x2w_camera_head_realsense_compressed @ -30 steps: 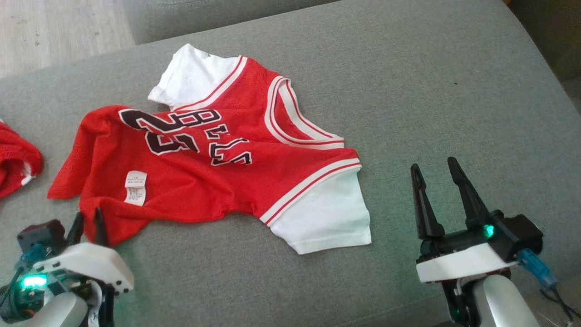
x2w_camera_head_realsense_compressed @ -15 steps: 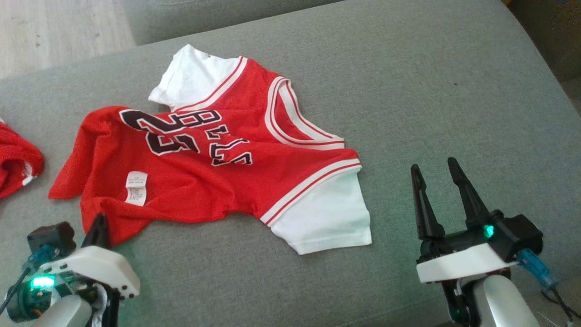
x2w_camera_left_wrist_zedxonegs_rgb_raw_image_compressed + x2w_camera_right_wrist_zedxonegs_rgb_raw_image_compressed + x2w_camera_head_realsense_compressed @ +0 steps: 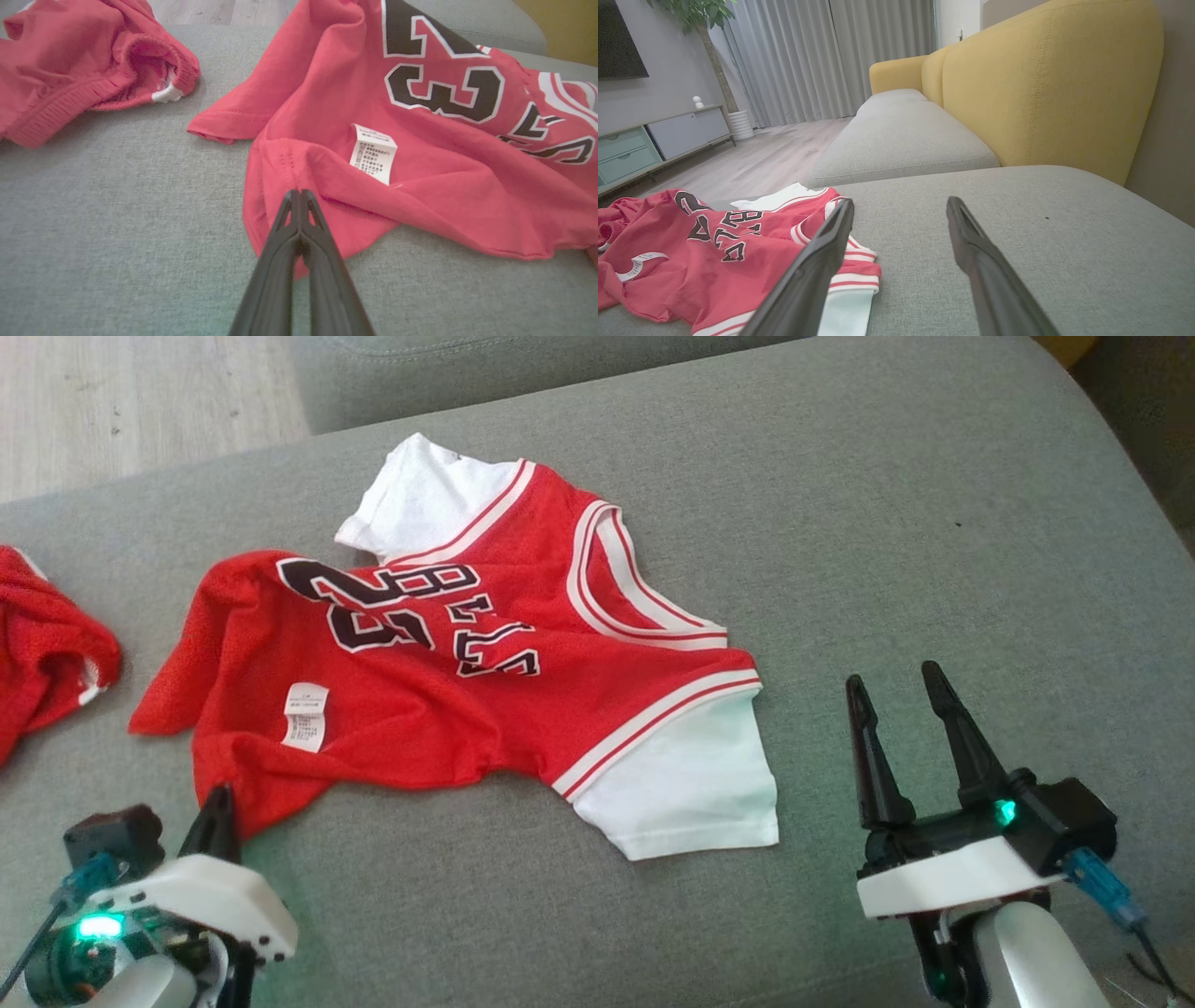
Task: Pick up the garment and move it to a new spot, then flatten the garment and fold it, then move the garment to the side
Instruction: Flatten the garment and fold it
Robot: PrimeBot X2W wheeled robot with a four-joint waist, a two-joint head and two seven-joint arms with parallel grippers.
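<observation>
Jersey (image 3: 448, 709) pinched at a hem corner by the left gripper (image 3: 219, 803) on a grey cushion (image 3: 934, 523).

The jersey is spread crumpled across the middle of the cushion, number side up, with its white sleeves toward the far and near edges and a white label (image 3: 306, 714) showing near the hem. In the left wrist view the left fingers are seen pressed together, closed on a puckered fold of the red hem corner nearest the robot. The right gripper (image 3: 892, 674) is held well apart from the jersey, to its right above bare cushion, its fingers spread wide with nothing between them. A second red garment (image 3: 47, 644) is bunched at the cushion's left edge, apart from the jersey.
</observation>
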